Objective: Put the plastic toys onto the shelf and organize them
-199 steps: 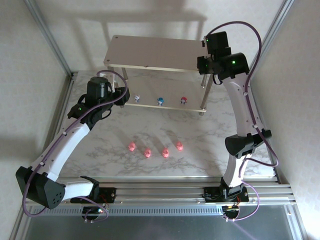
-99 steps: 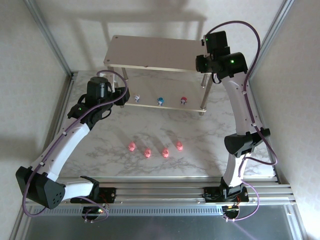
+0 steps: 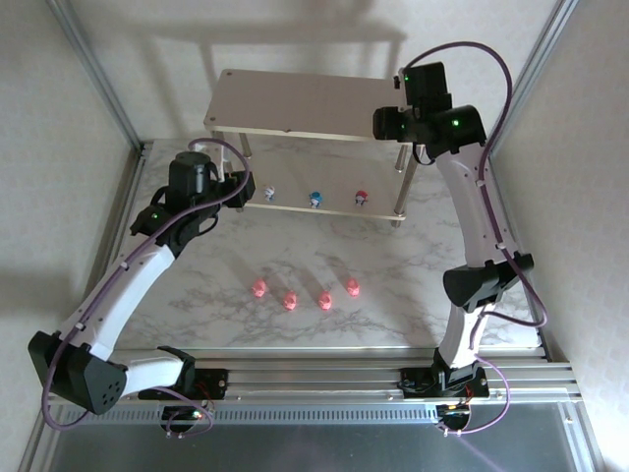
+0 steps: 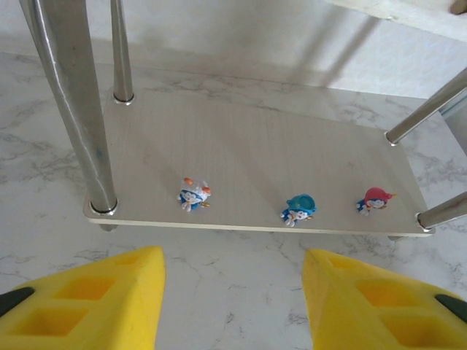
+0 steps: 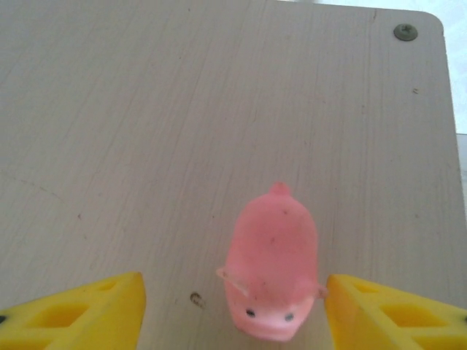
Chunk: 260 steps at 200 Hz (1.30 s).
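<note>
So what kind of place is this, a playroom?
Probably a robot test booth, not a playroom. Two robot arms are bolted to metal rails at the edge of a marble-look table, and plain white walls close it in.

We see a robot lab cell: left arm (image 3: 128,280) and right arm (image 3: 477,206) bolted to aluminium rails (image 3: 324,379) at a marble-patterned desk (image 3: 413,265), boxed in by white panels (image 3: 54,197).
</note>
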Motion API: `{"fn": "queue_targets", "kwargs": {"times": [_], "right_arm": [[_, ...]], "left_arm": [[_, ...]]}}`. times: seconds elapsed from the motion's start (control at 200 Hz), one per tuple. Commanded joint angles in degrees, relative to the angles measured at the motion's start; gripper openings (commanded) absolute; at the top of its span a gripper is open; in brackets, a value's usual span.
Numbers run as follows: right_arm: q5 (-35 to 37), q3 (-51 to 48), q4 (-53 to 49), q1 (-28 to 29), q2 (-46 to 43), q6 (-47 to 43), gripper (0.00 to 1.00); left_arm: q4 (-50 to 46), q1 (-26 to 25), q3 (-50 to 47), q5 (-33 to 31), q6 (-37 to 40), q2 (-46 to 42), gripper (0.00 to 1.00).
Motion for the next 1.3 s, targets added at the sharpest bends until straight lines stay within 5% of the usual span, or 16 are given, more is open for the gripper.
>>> {"fn": "queue_targets", "kwargs": {"times": [0.0,0.13,0.24,0.561,1.296], "right_arm": [[0.51,-6.12,6.43,-0.02,-9.63,1.62,0.70],[6.29,-20.23,14.80,-0.06,-23.19,1.84,0.73],[8.56,-23.32,11.11,-0.02,-29.40,1.95,0.74],[-2.10,-39.54,9.45,1.43,-39.16,8.61,0.74],[-2.82,-43.13,10.93,3.36,-40.74,8.04,0.75]], "left_arm": [[-2.22,-3.04,-3.54,-0.69,-1.42,-2.70,0.53],[-2.54,-6.58,-12.38,-1.97,-5.71,-6.28,0.54],[-4.12,-9.30,-19.89,-3.48,-10.48,-9.28,0.54],[-6.06,-19.36,-34.26,-7.71,-25.59,-11.82,0.54],[-1.93,-19.30,-32.79,-12.16,-19.37,2.57,0.50]]}}
